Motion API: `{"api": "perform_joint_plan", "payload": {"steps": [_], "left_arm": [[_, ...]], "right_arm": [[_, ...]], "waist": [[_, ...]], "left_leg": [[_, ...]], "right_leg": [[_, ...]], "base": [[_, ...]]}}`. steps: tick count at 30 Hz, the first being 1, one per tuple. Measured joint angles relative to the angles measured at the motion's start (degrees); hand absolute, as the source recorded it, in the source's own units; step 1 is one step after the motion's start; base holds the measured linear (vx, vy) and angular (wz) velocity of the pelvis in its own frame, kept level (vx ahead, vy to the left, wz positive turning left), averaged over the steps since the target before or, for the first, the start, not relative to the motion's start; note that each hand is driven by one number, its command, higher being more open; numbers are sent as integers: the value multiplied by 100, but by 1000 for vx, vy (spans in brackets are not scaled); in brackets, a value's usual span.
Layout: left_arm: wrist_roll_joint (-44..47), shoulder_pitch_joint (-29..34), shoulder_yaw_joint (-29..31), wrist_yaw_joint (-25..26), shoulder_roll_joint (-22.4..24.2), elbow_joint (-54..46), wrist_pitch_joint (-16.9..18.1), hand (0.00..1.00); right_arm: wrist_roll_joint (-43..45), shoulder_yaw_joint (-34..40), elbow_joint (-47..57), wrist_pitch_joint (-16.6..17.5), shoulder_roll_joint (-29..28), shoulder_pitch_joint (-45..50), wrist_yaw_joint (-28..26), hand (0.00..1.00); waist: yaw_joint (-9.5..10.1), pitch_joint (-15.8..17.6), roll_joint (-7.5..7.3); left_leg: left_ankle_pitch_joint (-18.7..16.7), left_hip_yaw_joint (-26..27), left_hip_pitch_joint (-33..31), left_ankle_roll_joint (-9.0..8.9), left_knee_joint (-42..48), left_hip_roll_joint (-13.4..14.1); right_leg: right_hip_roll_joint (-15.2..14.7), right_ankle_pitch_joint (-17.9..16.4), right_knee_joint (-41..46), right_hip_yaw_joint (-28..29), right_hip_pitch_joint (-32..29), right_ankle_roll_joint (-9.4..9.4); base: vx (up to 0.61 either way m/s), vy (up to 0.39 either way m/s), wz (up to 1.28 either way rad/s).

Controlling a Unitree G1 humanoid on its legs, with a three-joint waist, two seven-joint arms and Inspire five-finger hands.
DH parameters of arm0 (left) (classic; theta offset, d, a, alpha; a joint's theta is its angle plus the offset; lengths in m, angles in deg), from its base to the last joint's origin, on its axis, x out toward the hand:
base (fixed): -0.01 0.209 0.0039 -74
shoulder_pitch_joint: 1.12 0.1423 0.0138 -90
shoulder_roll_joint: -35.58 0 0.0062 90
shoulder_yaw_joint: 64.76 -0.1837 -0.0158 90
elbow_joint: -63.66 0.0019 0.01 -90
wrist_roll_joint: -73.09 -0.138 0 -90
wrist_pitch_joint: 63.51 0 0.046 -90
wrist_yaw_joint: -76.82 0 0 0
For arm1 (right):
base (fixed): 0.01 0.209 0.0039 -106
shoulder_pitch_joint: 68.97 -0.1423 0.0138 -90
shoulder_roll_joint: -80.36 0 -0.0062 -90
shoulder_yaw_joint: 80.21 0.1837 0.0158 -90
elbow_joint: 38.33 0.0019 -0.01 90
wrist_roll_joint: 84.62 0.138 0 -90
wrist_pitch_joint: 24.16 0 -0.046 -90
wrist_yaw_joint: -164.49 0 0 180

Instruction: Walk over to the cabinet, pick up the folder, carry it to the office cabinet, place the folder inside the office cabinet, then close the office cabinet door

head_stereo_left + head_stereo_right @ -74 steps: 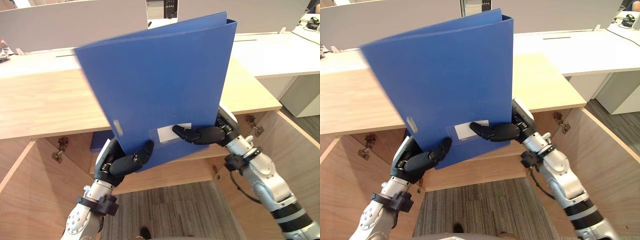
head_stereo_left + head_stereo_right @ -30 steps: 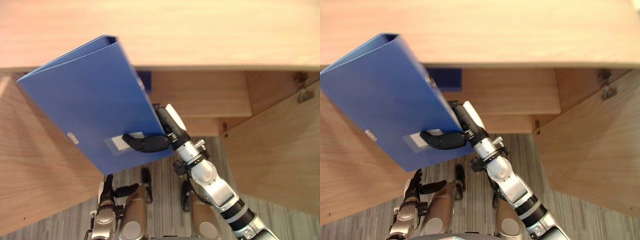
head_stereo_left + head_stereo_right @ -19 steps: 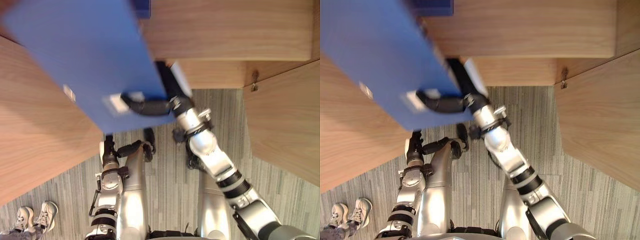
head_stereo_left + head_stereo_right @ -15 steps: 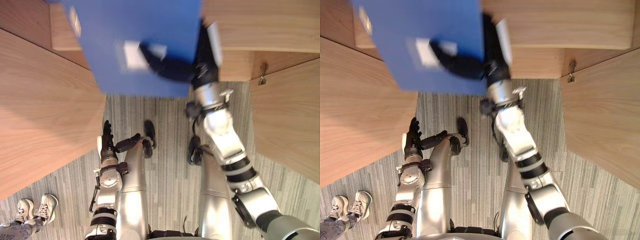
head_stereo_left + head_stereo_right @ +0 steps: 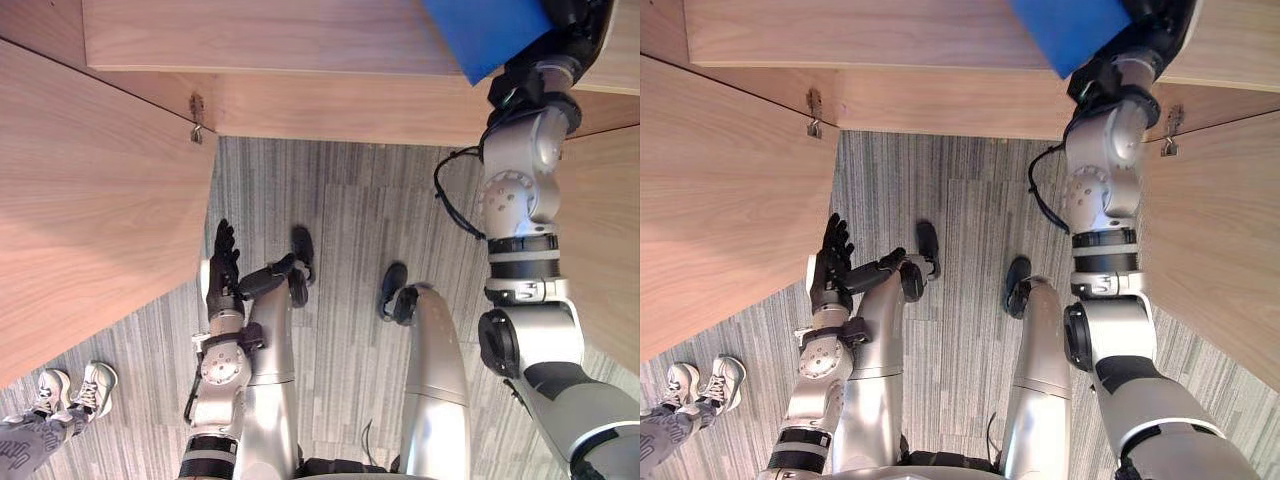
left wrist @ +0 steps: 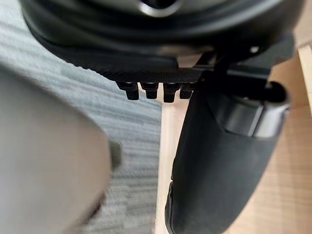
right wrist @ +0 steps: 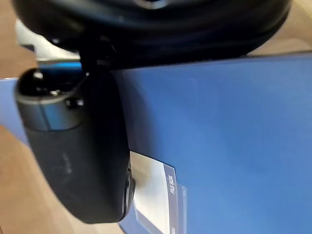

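Observation:
The blue folder [image 5: 486, 32] pokes in at the top edge of the eye views, in front of the wooden cabinet's shelf edge [image 5: 280, 40]. My right hand [image 5: 574, 24] is raised up there and holds it. In the right wrist view its thumb [image 7: 78, 156] presses on the folder's blue cover [image 7: 219, 126] beside the white label [image 7: 152, 195]. My left hand [image 5: 222, 266] hangs low beside my left side, fingers straight and holding nothing. Its thumb [image 6: 219, 161] shows over grey carpet and wood.
The cabinet's left door [image 5: 90, 200] stands open, with a metal hinge [image 5: 197, 117] at its inner edge. The right door [image 5: 1230, 250] is open too. Grey striped carpet [image 5: 340, 230] lies between them. A person's white shoes [image 5: 75, 395] stand at the lower left.
The view has tipped further down. The folder and my right hand have gone up and to the right, to the picture's top edge. My left hand has come down low at my side.

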Motion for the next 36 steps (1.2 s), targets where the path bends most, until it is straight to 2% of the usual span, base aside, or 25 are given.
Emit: {"api": "perform_joint_plan", "payload": {"steps": [1, 8, 14, 20, 22, 28, 31, 36], "left_arm": [[-7, 0, -84, 67, 56, -44, 5, 100], [-13, -1, -351, 299, 201, -139, -23, 100], [-9, 0, -589, 299, 223, -162, -117, 100], [36, -118, -614, 303, 217, -31, -124, 100], [47, -167, -533, 345, 211, 59, -119, 100], [161, -218, -510, 351, 205, 262, -102, 100], [228, -227, -438, 343, 207, 350, -98, 100], [229, -237, -404, 361, 189, 470, -81, 100]], "right_arm": [[205, 118, -135, 55, -12, -173, 151, 100], [1136, 826, -238, 508, -102, -690, 791, 100], [1337, 482, -600, 517, -125, -1041, 818, 100], [1323, -82, -875, 382, -251, -1179, 561, 100], [1323, -100, -1076, 374, -385, -1363, 530, 100], [1304, -172, -1262, 342, -386, -1412, 533, 100], [980, -386, -1294, 187, -375, -1395, 544, 100], [-155, -903, -1292, -260, -179, -1357, 493, 100]], "waist": [[8, -1, 1], [94, -26, 26], [88, -74, 94], [26, -86, 94], [-50, -91, 93], [-70, -180, 94], [-135, -180, 94], [-188, -180, 93]], "left_leg": [[1, -13, -5, -1, -3, -4], [85, -134, -49, -51, -86, -73], [132, -167, -45, -79, -144, -59], [131, -169, -43, -81, -137, -19], [131, -174, -33, -81, -134, -16], [131, -209, 36, -81, -177, -5], [132, -201, 121, -81, -211, 4], [131, -158, 239, -81, -288, 64]], "right_leg": [[-2, -3, 0, -12, 0, -6], [-41, -54, 1, -158, 8, -98], [-25, -67, 0, -196, 6, -126], [6, -58, -25, -202, 13, -142], [8, -54, -35, -211, 34, -146], [32, -47, -122, -255, 135, -156], [41, -42, -177, -259, 227, -157], [100, 5, -309, -248, 328, -163]], "base": [[0, 0, 0], [-3, -30, 8], [-2, -21, 3], [-2, -2, -1], [0, 0, 0], [0, 0, 0], [0, 0, 0], [1, -6, -6]]}}
